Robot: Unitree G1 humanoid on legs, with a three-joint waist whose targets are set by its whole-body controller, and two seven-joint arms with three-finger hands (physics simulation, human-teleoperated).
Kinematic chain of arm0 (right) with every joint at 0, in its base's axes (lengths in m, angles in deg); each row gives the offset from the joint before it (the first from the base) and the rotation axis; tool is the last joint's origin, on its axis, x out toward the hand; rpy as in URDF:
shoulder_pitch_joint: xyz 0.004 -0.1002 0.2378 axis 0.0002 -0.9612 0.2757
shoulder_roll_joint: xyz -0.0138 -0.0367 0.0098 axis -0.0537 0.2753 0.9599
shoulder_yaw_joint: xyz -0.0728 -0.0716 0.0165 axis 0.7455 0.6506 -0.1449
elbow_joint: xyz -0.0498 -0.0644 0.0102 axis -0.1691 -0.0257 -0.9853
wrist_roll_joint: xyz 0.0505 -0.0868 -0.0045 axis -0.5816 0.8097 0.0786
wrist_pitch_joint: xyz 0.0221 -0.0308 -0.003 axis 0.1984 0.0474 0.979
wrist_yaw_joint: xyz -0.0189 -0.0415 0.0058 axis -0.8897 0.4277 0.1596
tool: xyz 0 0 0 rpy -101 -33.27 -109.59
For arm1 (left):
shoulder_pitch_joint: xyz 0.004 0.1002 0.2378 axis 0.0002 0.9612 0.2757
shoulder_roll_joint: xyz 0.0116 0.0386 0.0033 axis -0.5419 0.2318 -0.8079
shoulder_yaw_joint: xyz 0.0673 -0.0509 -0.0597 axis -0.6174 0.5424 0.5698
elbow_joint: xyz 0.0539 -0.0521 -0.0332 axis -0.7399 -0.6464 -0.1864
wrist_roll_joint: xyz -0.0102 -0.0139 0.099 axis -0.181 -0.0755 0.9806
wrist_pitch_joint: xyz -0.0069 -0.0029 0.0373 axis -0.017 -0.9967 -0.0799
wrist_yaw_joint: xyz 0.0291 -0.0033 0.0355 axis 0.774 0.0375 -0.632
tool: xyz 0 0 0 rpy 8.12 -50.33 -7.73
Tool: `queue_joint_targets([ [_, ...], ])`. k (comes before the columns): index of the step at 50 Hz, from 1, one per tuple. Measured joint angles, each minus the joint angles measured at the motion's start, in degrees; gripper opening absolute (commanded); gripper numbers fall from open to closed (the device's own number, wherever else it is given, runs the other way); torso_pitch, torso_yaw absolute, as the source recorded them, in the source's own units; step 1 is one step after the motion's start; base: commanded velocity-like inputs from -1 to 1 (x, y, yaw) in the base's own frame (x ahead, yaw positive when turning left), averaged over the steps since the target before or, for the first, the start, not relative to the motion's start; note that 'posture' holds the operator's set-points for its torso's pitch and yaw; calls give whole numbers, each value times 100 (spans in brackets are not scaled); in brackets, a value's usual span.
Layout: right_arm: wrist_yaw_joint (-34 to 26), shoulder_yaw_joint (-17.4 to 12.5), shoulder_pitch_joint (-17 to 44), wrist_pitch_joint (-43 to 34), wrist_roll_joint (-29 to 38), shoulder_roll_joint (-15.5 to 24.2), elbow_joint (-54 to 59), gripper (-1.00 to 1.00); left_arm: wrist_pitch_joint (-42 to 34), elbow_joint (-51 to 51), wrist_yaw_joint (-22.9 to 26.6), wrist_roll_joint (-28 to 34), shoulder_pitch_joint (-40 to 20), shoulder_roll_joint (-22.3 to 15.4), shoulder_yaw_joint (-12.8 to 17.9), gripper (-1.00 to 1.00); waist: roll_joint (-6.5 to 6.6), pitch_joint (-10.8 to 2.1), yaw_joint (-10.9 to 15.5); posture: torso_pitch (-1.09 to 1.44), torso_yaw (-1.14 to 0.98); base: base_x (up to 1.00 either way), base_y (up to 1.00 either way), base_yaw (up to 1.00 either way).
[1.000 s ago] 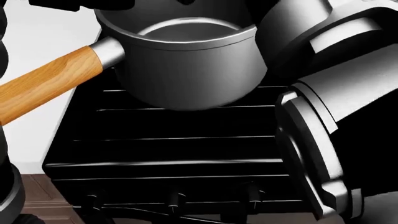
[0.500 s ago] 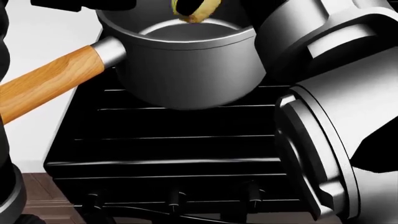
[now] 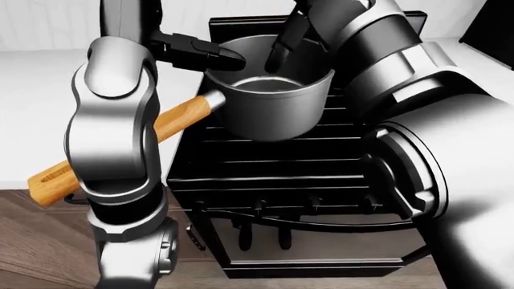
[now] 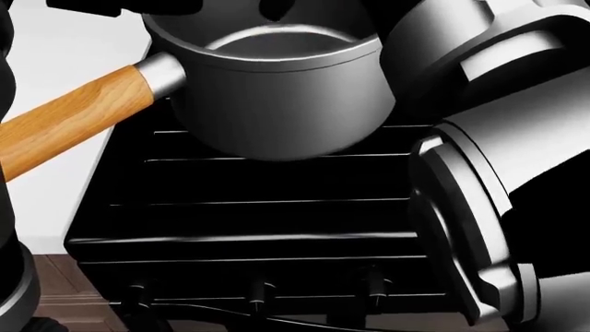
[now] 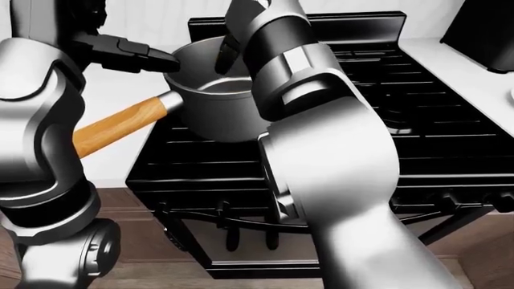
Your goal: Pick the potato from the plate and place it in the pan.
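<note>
Potato gone from head view since half a second ago, when it hung just above the pan's rim; now hidden, so cannot tell whether it lies inside the pan. Camera barely shifted.

Pan (image 3: pixel 273 99) is grey metal, upright on the black stove (image 3: pixel 273 174), with a wooden handle (image 3: pixel 120 150) running out toward 8 o'clock in left-eye view, over the white counter (image 3: pixel 32 102). Only a sliver of the pan's floor shows.

Right hand (image 3: pixel 291 36) sits over the pan's rim at 12 o'clock, dark fingers pointing down, spread, holding nothing.

Left hand (image 3: pixel 197 51) is at the rim's 10 o'clock, just beside it; fingers straight, pointing toward 3 o'clock, not closed on anything.

Right forearm fills the right of head view. Stove knobs (image 3: pixel 313 205) line the edge at 6 o'clock.
</note>
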Motion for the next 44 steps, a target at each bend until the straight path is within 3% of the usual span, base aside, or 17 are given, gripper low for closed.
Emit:
queue_joint_targets([
  [9, 808, -244, 75, 148, -239, 143, -2, 100, -6, 18, 3, 6, 12, -6, 6, 100, -14, 4, 17, 0, 0, 0, 0, 0],
  [16, 1463, -574, 113, 400, -837, 299, -35, 100, -2, 4, -5, 10, -2, -4, 3, 100, -38, 2, 24, 0, 0, 0, 0, 0],
  [29, 1957, -796, 194, 961, -1880, 613, -103, 100, -127, 84, -16, 38, -135, 39, -36, 100, -84, 27, 33, 0, 0, 0, 0, 0],
  [44, 2223, -885, 21, 1717, -2991, 1262, -339, 100, -199, 206, 10, 117, -184, 63, -92, 100, -135, 38, 49, 0, 0, 0, 0, 0],
])
